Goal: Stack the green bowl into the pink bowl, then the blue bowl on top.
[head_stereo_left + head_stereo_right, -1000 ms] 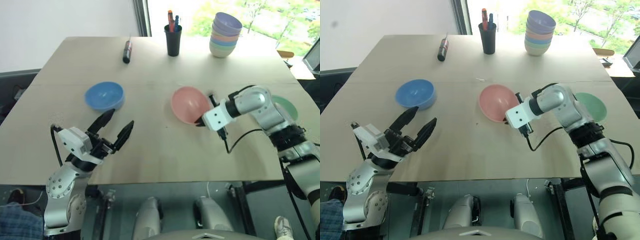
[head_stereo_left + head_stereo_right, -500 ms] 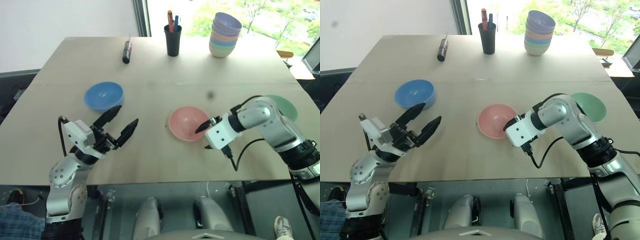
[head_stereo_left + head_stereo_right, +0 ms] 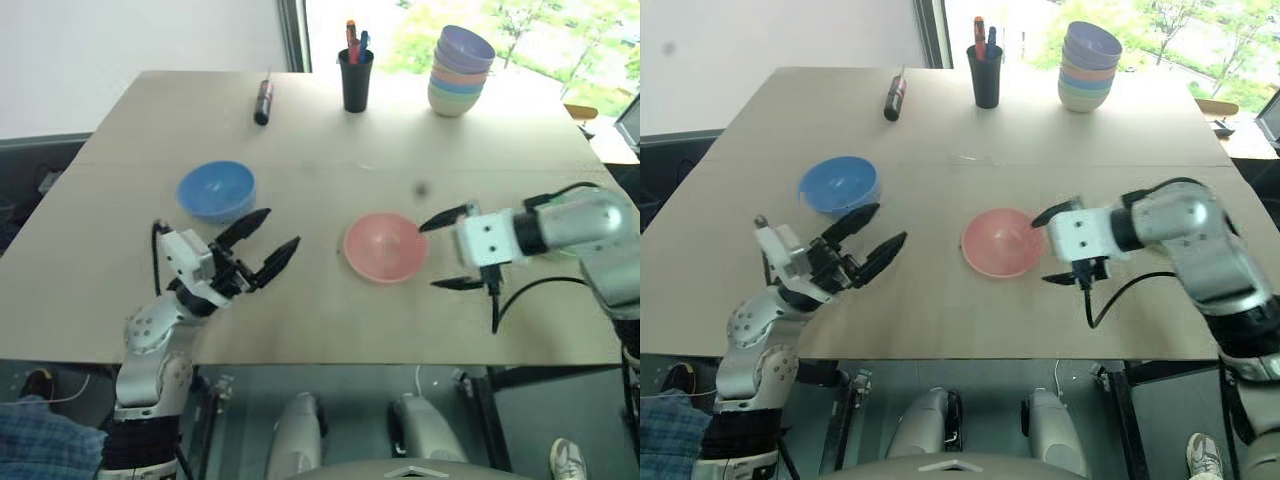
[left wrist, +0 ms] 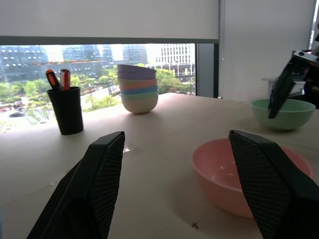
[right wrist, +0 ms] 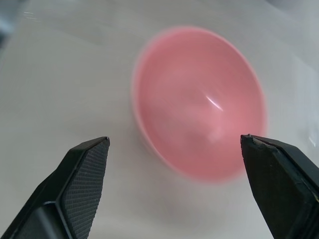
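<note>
The pink bowl [image 3: 385, 247] stands upright at the table's middle. Just to its right my right gripper [image 3: 440, 255] is open wide, its fingers apart from the rim; the right wrist view looks down on the pink bowl [image 5: 199, 99] between them. The blue bowl [image 3: 216, 190] sits to the left, a little beyond my open, empty left gripper [image 3: 277, 230]. In the left wrist view the green bowl [image 4: 282, 113] stands past the pink bowl [image 4: 234, 172], partly behind a right finger. My right forearm hides most of the green bowl in the eye views.
At the table's far edge stand a black cup of pens [image 3: 356, 78] and a tall stack of pastel bowls [image 3: 460, 70]. A black and red tool [image 3: 264, 100] lies at the far left. The table's front edge [image 3: 330, 355] runs just below both grippers.
My right gripper was shut on the tilted pink bowl's rim. It has opened and drawn back to the right, leaving the bowl flat on the table. The left gripper moved slightly right.
</note>
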`<state>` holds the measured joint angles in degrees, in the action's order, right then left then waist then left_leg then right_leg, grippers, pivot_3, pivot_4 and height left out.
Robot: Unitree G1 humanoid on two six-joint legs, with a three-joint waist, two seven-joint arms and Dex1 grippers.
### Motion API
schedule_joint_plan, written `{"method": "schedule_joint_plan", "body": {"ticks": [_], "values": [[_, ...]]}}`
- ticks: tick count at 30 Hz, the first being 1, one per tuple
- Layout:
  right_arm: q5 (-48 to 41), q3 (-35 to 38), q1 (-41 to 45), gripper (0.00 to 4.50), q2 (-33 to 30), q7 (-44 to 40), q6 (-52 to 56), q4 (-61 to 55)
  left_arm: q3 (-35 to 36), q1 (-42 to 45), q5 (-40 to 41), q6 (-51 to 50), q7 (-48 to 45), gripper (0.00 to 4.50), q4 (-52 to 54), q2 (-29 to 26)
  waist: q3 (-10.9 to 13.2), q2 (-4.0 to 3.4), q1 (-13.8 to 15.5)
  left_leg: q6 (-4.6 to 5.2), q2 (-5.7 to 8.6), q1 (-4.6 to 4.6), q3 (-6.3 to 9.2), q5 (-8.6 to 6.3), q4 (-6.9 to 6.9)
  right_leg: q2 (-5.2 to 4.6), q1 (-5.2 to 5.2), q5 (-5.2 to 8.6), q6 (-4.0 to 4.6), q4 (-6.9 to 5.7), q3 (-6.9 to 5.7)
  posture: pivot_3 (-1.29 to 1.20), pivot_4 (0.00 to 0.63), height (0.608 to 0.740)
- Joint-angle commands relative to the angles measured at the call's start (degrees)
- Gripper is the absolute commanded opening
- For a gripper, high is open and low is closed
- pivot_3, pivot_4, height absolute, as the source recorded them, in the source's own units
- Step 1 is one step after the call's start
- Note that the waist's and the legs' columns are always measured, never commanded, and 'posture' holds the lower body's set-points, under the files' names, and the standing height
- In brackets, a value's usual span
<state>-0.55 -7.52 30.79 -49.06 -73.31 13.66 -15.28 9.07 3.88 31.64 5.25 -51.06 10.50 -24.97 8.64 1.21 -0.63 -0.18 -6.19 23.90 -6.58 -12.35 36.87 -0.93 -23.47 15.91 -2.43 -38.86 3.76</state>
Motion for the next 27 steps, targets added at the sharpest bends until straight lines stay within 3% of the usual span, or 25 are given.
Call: {"method": "schedule_joint_plan", "body": {"ticks": [1, 7, 14, 18, 27], "values": [[0.5, 11.1, -2.2, 4.43, -2.3, 9.1, 7.7, 1.8, -2.3, 3.1, 0.5, -0.7, -2.3, 3.54, 0.5, 0.0, 0.0, 0.01, 0.0, 0.0, 0.01, 0.01, 0.0, 0.0, 0.01, 0.0, 0.0, 0.0, 0.0, 0.0, 0.0, 0.0, 0.15, 0.74], [-0.9, 22.0, -9.2, 4.43, -5.5, 17.2, 21.7, 3.4, -6.5, 7.8, 0.7, -2.0, -6.4, 3.54, -1.2, 1.0, 0.0, 0.03, 0.0, 0.0, 0.04, 0.03, 0.04, 0.0, 0.02, 0.0, 0.01, -0.01, -0.02, 0.0, 0.02, 0.0, 0.15, 0.74], [-6.1, 25.5, -13.5, 4.43, -2.9, 22.2, 34.2, -1.2, -8.6, 11.4, 0.2, -3.0, -9.3, 3.54, -3.0, 1.6, 0.0, 0.02, -0.5, 0.0, 0.03, 0.02, 0.07, 0.0, 0.01, 0.05, 0.01, -0.01, -0.06, -0.03, 0.07, 0.0, 0.15, 0.74], [-8.1, 25.6, -14.5, 4.43, -2.0, 24.6, 36.8, -0.5, -8.9, 11.9, -0.2, -3.8, -9.9, 3.54, -3.1, 1.1, 0.0, 0.02, -0.4, 0.01, 0.04, 0.03, 0.07, 0.0, 0.04, 0.04, 0.03, -0.01, -0.07, -0.01, 0.08, 0.0, 0.15, 0.74], [-6.8, 21.4, -16.3, 4.43, -3.0, 27.2, 29.1, 9.1, -8.8, 11.6, -0.4, -5.7, -9.5, 3.54, -2.0, 0.5, 0.0, 0.03, -0.2, 0.01, 0.05, 0.04, 0.08, 0.0, 0.03, 0.04, 0.03, 0.0, -0.07, 0.0, 0.06, 0.0, 0.15, 0.74]]}}
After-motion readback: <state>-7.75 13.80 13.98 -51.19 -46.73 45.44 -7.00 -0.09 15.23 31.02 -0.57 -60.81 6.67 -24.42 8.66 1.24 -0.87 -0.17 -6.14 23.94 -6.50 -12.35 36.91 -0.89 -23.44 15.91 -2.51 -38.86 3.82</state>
